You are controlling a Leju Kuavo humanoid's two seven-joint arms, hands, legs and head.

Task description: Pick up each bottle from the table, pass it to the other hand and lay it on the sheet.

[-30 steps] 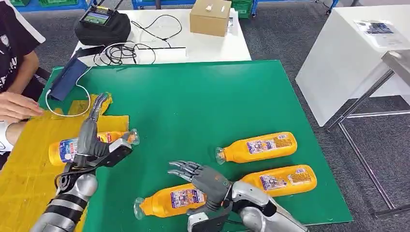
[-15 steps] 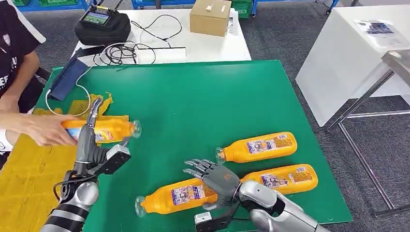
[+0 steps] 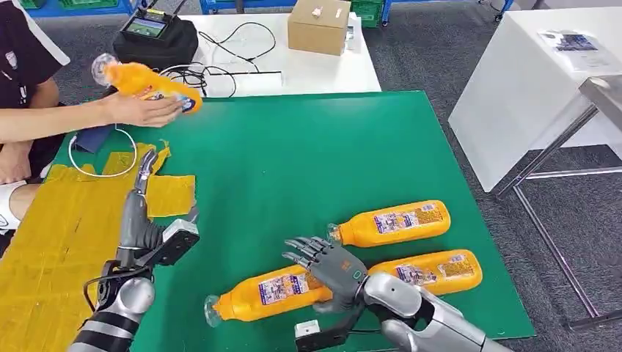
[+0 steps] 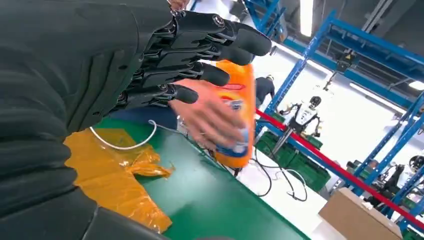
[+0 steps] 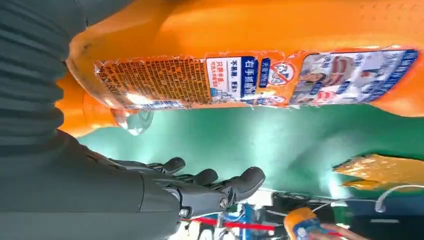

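Right hand [image 3: 331, 265] open over bottle [image 3: 268, 292], left hand [image 3: 144, 213] empty

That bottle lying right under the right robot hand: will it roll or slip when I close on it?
The nearest bottle lies on its side on the flat green mat, so its rounded body would probably roll if nudged sideways. Its glossy label looks slick, so the right robot hand may slide along it. It looks full, so probably fairly heavy.

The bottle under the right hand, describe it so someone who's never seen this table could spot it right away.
On the green mat, look at the near edge, where three orange bottles lie on their sides. This bottle is the nearest and leftmost of them, its clear cap pointing toward the yellow sheet. It alone has the right hand over it.
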